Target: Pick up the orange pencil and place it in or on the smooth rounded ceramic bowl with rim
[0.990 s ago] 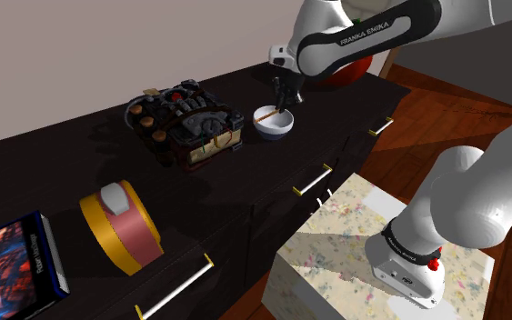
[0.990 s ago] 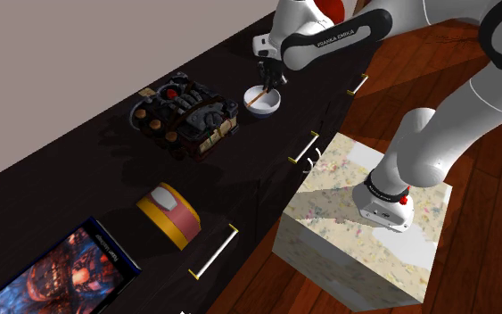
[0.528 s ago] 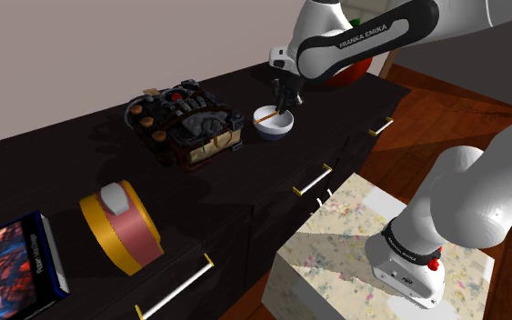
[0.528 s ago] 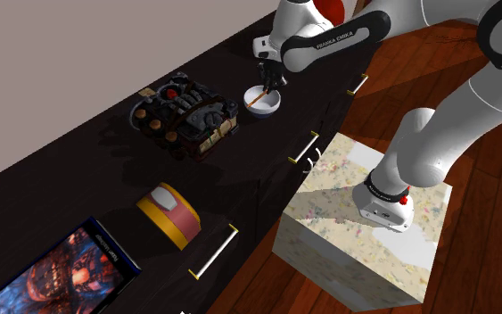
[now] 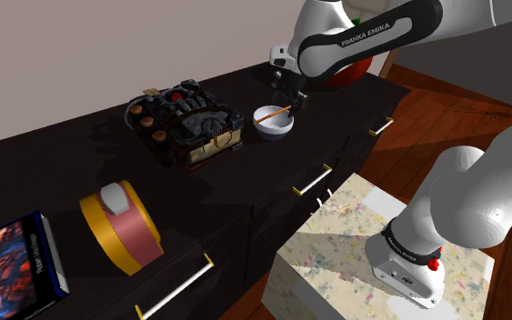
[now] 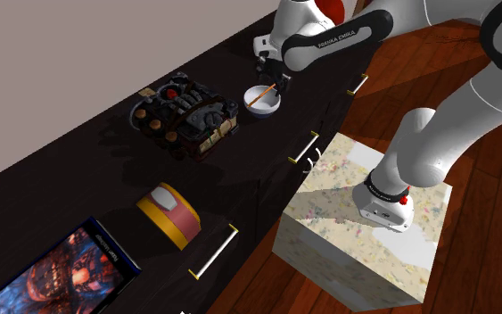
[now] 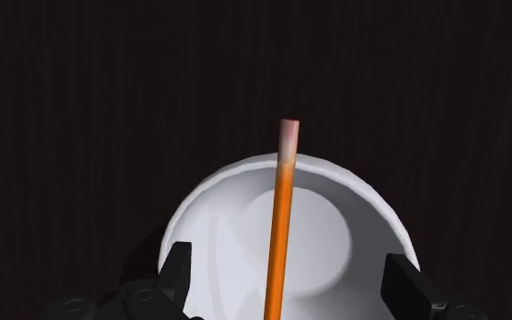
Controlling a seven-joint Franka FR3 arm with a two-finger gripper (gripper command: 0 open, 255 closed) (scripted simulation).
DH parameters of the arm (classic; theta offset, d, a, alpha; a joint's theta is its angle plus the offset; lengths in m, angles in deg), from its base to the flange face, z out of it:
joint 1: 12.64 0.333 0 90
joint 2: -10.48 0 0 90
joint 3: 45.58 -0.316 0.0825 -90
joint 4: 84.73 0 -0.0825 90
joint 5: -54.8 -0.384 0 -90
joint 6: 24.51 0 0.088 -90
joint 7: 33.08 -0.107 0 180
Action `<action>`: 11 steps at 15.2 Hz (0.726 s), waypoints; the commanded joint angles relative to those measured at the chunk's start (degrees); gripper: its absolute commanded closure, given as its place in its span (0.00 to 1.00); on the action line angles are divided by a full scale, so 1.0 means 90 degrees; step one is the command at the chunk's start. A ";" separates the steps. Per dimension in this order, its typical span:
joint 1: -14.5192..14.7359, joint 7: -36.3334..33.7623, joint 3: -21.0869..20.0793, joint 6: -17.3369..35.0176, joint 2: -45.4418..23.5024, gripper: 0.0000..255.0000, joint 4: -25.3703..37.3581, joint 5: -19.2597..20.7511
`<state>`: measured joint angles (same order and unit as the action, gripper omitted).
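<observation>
Pencil point(image 7: 281, 227) lies across white bowl point(image 7: 210, 205), pink end overhanging the rim | tool point(image 7: 287, 270) spread wide, straddling pencil without touching it | risk: tool clipping the shaft on retreat could flip it out onto dark bench point(image 7: 99, 91)

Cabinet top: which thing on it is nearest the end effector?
The white bowl, bearing the orange pencil; the dark chest, yellow roll and book lie farther off.
</observation>
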<state>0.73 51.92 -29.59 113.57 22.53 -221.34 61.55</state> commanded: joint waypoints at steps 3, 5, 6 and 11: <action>-0.0013 -0.0076 -0.0091 -0.0755 0.0493 0.00 0.0265 0.0088; -0.0015 -0.0076 -0.0093 -0.0755 0.0494 0.00 0.0264 0.0088; -0.0015 -0.0076 -0.0093 -0.0755 0.0493 0.00 0.0265 0.0088; -0.0015 -0.0076 -0.0093 -0.0753 0.0493 0.00 0.0264 0.0087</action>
